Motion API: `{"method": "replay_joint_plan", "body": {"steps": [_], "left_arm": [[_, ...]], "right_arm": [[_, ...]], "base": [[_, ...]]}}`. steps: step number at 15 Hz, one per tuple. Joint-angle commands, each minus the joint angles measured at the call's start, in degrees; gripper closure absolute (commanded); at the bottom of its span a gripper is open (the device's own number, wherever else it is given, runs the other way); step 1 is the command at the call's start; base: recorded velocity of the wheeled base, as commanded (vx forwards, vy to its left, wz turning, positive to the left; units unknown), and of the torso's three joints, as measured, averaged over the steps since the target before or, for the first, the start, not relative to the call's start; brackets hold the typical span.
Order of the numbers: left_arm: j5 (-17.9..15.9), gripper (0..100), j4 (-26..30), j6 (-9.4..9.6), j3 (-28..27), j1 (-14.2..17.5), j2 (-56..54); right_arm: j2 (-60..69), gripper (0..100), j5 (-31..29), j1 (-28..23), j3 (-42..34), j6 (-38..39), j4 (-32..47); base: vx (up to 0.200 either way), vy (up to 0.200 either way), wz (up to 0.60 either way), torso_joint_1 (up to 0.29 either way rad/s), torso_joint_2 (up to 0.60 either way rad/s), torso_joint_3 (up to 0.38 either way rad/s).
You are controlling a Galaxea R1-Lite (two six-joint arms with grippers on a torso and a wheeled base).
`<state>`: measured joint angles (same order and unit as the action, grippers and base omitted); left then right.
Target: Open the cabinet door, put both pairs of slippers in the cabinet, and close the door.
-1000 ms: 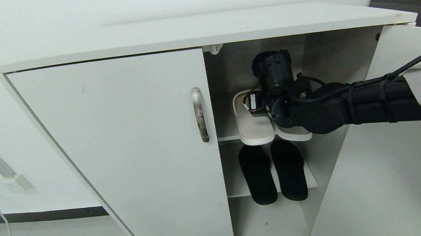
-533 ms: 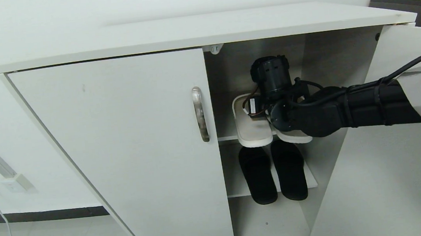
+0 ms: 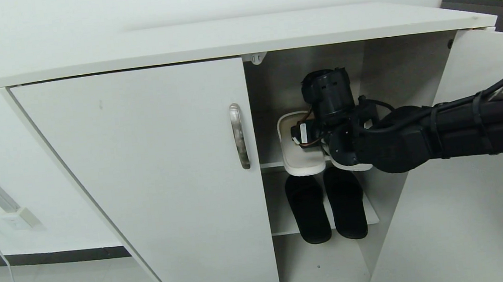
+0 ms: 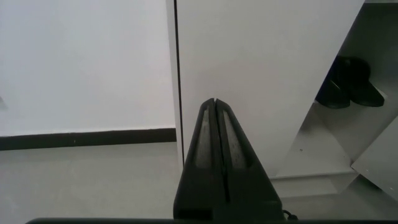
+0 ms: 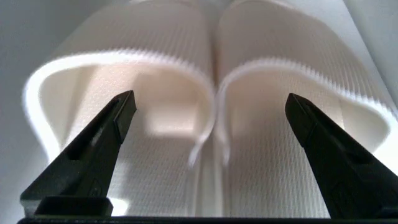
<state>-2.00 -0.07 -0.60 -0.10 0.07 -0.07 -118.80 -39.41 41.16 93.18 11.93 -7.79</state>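
— Black fingers (image 5: 93, 155) spread wide: is the right gripper (image 5: 208, 98) open and holding nothing?
— Yes. The white slippers (image 5: 186, 56) lie just beyond its tips, side by side, with their straps facing it.
— And from the head?
— They sit on the cabinet (image 3: 240, 34)'s upper shelf, heels past its edge, with the black slippers (image 3: 326, 205) on the shelf below. The left wrist view adds the left gripper (image 4: 214, 106), pressed shut, facing the closed left door (image 3: 143, 180).

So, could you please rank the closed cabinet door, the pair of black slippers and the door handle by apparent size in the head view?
Largest to smallest:
1. closed cabinet door
2. pair of black slippers
3. door handle
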Motion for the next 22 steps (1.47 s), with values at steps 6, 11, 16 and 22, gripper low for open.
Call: {"method": "replay_joint_plan", "body": {"steps": [6, 11, 16, 22], "left_arm": [[-0.02, 100, -0.01, -0.02, 0.01, 0.01, 0.07], [-0.11, 100, -0.01, 0.16, 0.01, 0.01, 0.07], [-0.02, 100, -0.01, -0.02, 0.01, 0.01, 0.07], [-0.11, 100, -0.01, -0.02, 0.01, 0.01, 0.07]], "right_arm": [[12.36, 0, 0.48, 5.08, -17.95, 0.19, -7.42], [21.85, 0, 4.96, 10.35, -32.45, 0.11, -13.83], [23.26, 100, 6.98, 11.58, -41.07, -0.16, -21.57], [22.12, 100, 6.89, 13.51, -41.07, -0.07, -21.65]], "base": [[0.000, 0.000, 0.00, 0.000, 0.00, 0.000], [0.000, 0.000, 0.00, 0.000, 0.00, 0.000], [0.000, 0.000, 0.00, 0.000, 0.00, 0.000], [0.000, 0.000, 0.00, 0.000, 0.00, 0.000]]}}
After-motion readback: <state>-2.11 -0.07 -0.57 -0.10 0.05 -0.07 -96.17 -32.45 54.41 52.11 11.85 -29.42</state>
